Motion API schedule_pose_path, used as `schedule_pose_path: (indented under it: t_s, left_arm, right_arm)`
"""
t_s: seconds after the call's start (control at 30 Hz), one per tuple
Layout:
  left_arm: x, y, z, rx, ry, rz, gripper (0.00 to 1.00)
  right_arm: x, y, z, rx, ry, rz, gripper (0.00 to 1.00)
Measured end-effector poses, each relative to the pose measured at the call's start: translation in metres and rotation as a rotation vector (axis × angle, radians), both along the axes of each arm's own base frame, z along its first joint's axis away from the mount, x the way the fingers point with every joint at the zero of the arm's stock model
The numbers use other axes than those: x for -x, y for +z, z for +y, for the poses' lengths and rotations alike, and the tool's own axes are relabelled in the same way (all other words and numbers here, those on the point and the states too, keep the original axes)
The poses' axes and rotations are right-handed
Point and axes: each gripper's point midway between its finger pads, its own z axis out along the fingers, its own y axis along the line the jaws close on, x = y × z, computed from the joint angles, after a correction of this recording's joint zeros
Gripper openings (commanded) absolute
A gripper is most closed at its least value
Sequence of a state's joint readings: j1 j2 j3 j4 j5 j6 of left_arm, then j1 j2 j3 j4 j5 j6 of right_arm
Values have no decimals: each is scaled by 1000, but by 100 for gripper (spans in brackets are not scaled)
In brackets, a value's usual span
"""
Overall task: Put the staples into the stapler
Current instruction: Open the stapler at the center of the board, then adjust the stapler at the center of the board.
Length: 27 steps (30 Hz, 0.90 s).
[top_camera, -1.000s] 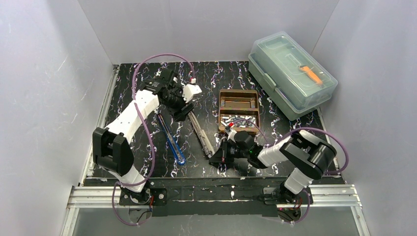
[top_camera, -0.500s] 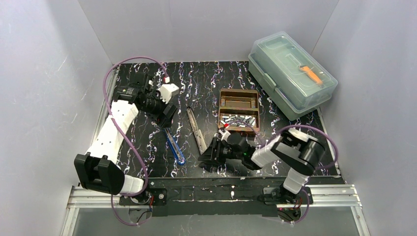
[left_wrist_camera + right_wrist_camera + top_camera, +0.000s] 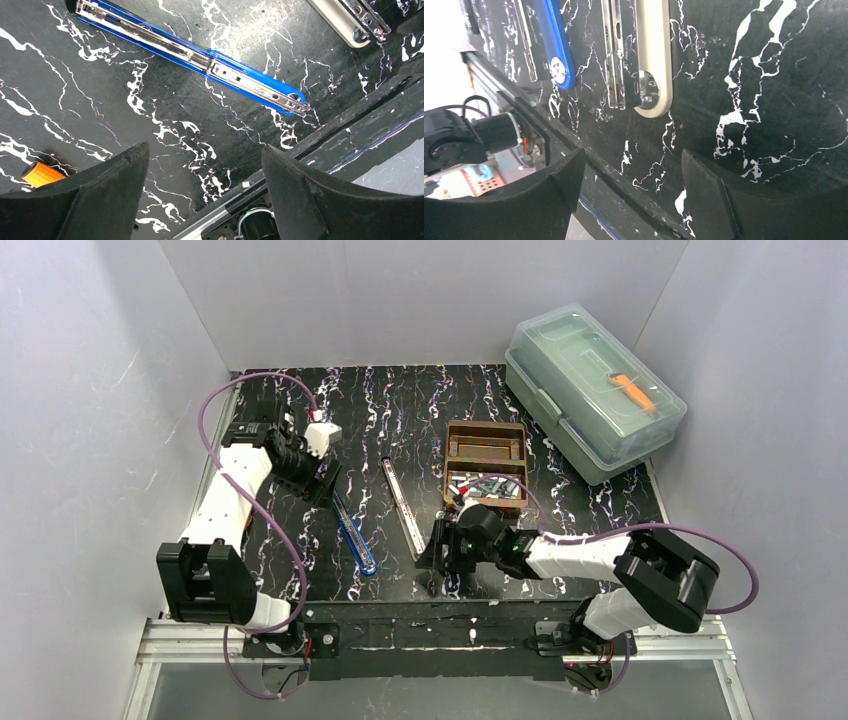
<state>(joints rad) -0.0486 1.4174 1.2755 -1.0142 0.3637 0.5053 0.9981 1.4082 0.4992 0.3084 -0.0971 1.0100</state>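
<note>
near edge: my right jaws spread, empty, just short of the end of white stapler (image 3: 653,50) | mid: blue stapler (image 3: 200,56) flat-open; left jaws spread, empty near its far end | far: staples (image 3: 487,486) heaped in brown tray (image 3: 486,425) | risk: tiny strips slip or come doubled | only top view shows staples; wrists show rails

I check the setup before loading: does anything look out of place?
Nothing stands out. The blue stapler and the white stapler lie opened flat side by side. The staples lie jumbled, but inside the tray. No damage shows.
</note>
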Motion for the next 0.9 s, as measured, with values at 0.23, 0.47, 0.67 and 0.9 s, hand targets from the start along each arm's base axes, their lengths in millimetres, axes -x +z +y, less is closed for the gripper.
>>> schedule_pose_path:
  t_s: [0.23,0.47,0.67,0.9]
  left_arm:
    - [10,-24,4,-3,7,43,79]
    - [-10,-3,35,67,214,8,83]
    - [-34,35,60,118,361,-72,87]
    - [-34,50,65,144,432,-69,88]
  right_arm:
    - [-29,48,34,104,43,-165,78]
    - [-51,75,102,205,130,-351,80]
    - [-62,21,131,382,212,-392,78]
    - [-70,2,156,436,241,-425,77]
